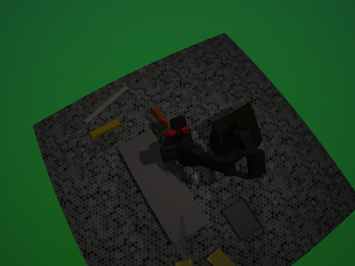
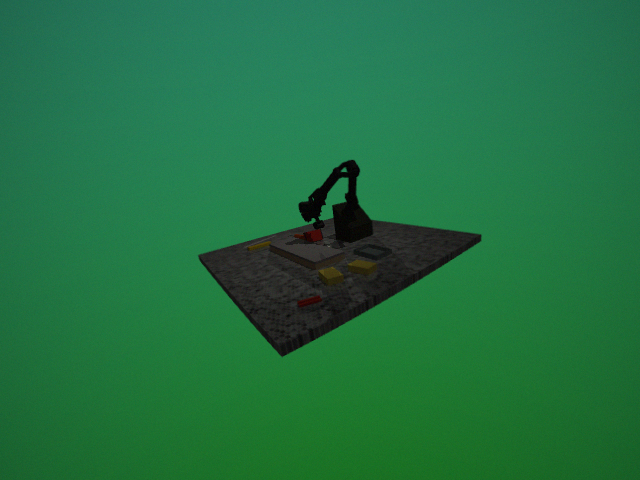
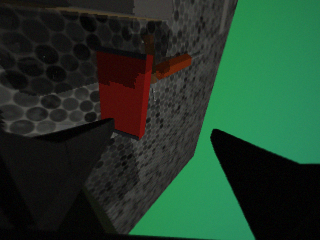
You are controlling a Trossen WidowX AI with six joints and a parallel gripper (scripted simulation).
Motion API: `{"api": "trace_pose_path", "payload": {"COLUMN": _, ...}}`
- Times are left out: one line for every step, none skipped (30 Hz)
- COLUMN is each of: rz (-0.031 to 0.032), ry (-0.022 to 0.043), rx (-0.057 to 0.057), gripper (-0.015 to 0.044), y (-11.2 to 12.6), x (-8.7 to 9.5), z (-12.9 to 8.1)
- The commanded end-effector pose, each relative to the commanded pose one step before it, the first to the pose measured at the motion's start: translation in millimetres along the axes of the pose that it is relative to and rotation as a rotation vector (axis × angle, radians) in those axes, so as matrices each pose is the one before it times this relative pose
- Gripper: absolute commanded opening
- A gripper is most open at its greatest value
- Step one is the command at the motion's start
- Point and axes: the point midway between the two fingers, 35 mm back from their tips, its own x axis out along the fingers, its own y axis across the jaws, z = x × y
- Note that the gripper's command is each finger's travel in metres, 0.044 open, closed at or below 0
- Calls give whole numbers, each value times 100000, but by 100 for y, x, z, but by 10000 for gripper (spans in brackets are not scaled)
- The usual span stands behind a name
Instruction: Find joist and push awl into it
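Observation:
The red stud finder [image 1: 175,132] [image 2: 313,235] [image 3: 122,95] lies on the table just off the far end of the grey floor panel [image 1: 160,183] [image 2: 305,253]. The awl [image 1: 160,115] [image 2: 298,236] [image 3: 172,67], with its orange handle, lies right beside the stud finder, thin tip pointing away. My gripper [image 1: 177,126] [image 2: 318,224] [image 3: 163,128] is open and empty. It hangs a little above the stud finder, apart from it. The dark tray [image 1: 242,219] [image 2: 372,252] sits empty on the near right of the panel.
The arm's dark base [image 1: 234,133] stands right of the stud finder. A white bar [image 1: 106,104] and a yellow block [image 1: 104,128] lie at the far left. Two yellow blocks [image 1: 221,257] [image 1: 183,262] lie near the front edge, and a small red piece [image 2: 309,301] lies beyond them.

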Motion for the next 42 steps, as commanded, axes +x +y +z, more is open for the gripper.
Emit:
{"api": "trace_pose_path", "payload": {"rz": 359, "ry": -77, "rx": 376, "gripper": 440, "y": 74, "x": 51, "z": 0}}
{"api": "trace_pose_path", "payload": {"rz": 0, "ry": 0, "rx": 0, "gripper": 440, "y": 0, "x": 0, "z": 0}}
{"api": "trace_pose_path", "payload": {"rz": 0, "ry": 0, "rx": 0, "gripper": 440, "y": 0, "x": 0, "z": 0}}
{"api": "trace_pose_path", "payload": {"rz": 0, "ry": 0, "rx": 0, "gripper": 440, "y": 0, "x": 0, "z": 0}}
{"api": "trace_pose_path", "payload": {"rz": 0, "ry": 0, "rx": 0, "gripper": 440, "y": 0, "x": 0, "z": 0}}
{"api": "trace_pose_path", "payload": {"rz": 0, "ry": 0, "rx": 0, "gripper": 440, "y": 0, "x": 0, "z": 0}}
{"api": "trace_pose_path", "payload": {"rz": 0, "ry": 0, "rx": 0, "gripper": 440, "y": 0, "x": 0, "z": 0}}
{"api": "trace_pose_path", "payload": {"rz": 0, "ry": 0, "rx": 0, "gripper": 440, "y": 0, "x": 0, "z": 0}}
{"api": "trace_pose_path", "payload": {"rz": 0, "ry": 0, "rx": 0, "gripper": 440, "y": 0, "x": 0, "z": 0}}
{"api": "trace_pose_path", "payload": {"rz": 537, "ry": 322, "rx": -1190, "gripper": 440, "y": -24, "x": 72, "z": 4}}
{"api": "trace_pose_path", "payload": {"rz": 1649, "ry": 902, "rx": -3561, "gripper": 440, "y": -72, "x": 215, "z": 12}}
{"api": "trace_pose_path", "payload": {"rz": 2860, "ry": 1288, "rx": -5910, "gripper": 440, "y": -125, "x": 356, "z": 16}}
{"api": "trace_pose_path", "payload": {"rz": 3676, "ry": 1199, "rx": -7232, "gripper": 440, "y": -164, "x": 433, "z": 13}}
{"api": "trace_pose_path", "payload": {"rz": 3803, "ry": 755, "rx": -7196, "gripper": 440, "y": -178, "x": 426, "z": 3}}
{"api": "trace_pose_path", "payload": {"rz": 3875, "ry": 298, "rx": -7156, "gripper": 440, "y": -191, "x": 418, "z": -10}}
{"api": "trace_pose_path", "payload": {"rz": 3893, "ry": -166, "rx": -7119, "gripper": 440, "y": -202, "x": 410, "z": -25}}
{"api": "trace_pose_path", "payload": {"rz": 3857, "ry": -630, "rx": -7084, "gripper": 440, "y": -212, "x": 401, "z": -43}}
{"api": "trace_pose_path", "payload": {"rz": 3767, "ry": -1088, "rx": -7053, "gripper": 440, "y": -220, "x": 391, "z": -62}}
{"api": "trace_pose_path", "payload": {"rz": 3624, "ry": -1533, "rx": -7024, "gripper": 440, "y": -227, "x": 381, "z": -83}}
{"api": "trace_pose_path", "payload": {"rz": 3594, "ry": -1980, "rx": -6881, "gripper": 440, "y": -215, "x": 357, "z": -98}}
{"api": "trace_pose_path", "payload": {"rz": 3356, "ry": -2404, "rx": -6867, "gripper": 440, "y": -219, "x": 345, "z": -119}}
{"api": "trace_pose_path", "payload": {"rz": 3064, "ry": -2795, "rx": -6843, "gripper": 440, "y": -219, "x": 332, "z": -142}}
{"api": "trace_pose_path", "payload": {"rz": 2728, "ry": -3151, "rx": -6822, "gripper": 440, "y": -217, "x": 318, "z": -165}}
{"api": "trace_pose_path", "payload": {"rz": 2353, "ry": -3466, "rx": -6804, "gripper": 440, "y": -212, "x": 303, "z": -189}}
{"api": "trace_pose_path", "payload": {"rz": 1944, "ry": -3737, "rx": -6789, "gripper": 440, "y": -204, "x": 288, "z": -213}}
{"api": "trace_pose_path", "payload": {"rz": 1505, "ry": -3961, "rx": -6776, "gripper": 440, "y": -193, "x": 273, "z": -236}}
{"api": "trace_pose_path", "payload": {"rz": 1043, "ry": -4133, "rx": -6766, "gripper": 440, "y": -180, "x": 257, "z": -258}}
{"api": "trace_pose_path", "payload": {"rz": 639, "ry": -4241, "rx": -3219, "gripper": 440, "y": -163, "x": 241, "z": -280}}
{"api": "trace_pose_path", "payload": {"rz": 212, "ry": -2724, "rx": -3404, "gripper": 440, "y": -98, "x": 143, "z": -187}}
{"api": "trace_pose_path", "payload": {"rz": 45, "ry": -3928, "rx": -2615, "gripper": 440, "y": -132, "x": 194, "z": -277}}
{"api": "trace_pose_path", "payload": {"rz": -117, "ry": -2193, "rx": -3785, "gripper": 440, "y": -69, "x": 101, "z": -160}}
{"api": "trace_pose_path", "payload": {"rz": -252, "ry": -2189, "rx": -3795, "gripper": 440, "y": -63, "x": 96, "z": -165}}
{"api": "trace_pose_path", "payload": {"rz": -387, "ry": -2180, "rx": -3774, "gripper": 440, "y": -56, "x": 92, "z": -169}}
{"api": "trace_pose_path", "payload": {"rz": -519, "ry": -2153, "rx": -3762, "gripper": 440, "y": -49, "x": 87, "z": -173}}
{"api": "trace_pose_path", "payload": {"rz": -648, "ry": -2118, "rx": -3758, "gripper": 440, "y": -41, "x": 83, "z": -176}}
{"api": "trace_pose_path", "payload": {"rz": -773, "ry": -2072, "rx": -3783, "gripper": 440, "y": -34, "x": 78, "z": -178}}
{"api": "trace_pose_path", "payload": {"rz": -902, "ry": -2035, "rx": -3805, "gripper": 440, "y": -26, "x": 74, "z": -181}}
{"api": "trace_pose_path", "payload": {"rz": -862, "ry": -1669, "rx": -4008, "gripper": 440, "y": -16, "x": 59, "z": -155}}
{"api": "trace_pose_path", "payload": {"rz": -964, "ry": -1625, "rx": -4019, "gripper": 440, "y": -9, "x": 56, "z": -157}}
{"api": "trace_pose_path", "payload": {"rz": -760, "ry": -1135, "rx": -3664, "gripper": 440, "y": -1, "x": 38, "z": -114}}
{"api": "trace_pose_path", "payload": {"rz": -487, "ry": -668, "rx": -2213, "gripper": 440, "y": 2, "x": 22, "z": -69}}
{"api": "trace_pose_path", "payload": {"rz": -167, "ry": -220, "rx": -738, "gripper": 440, "y": 1, "x": 7, "z": -23}}
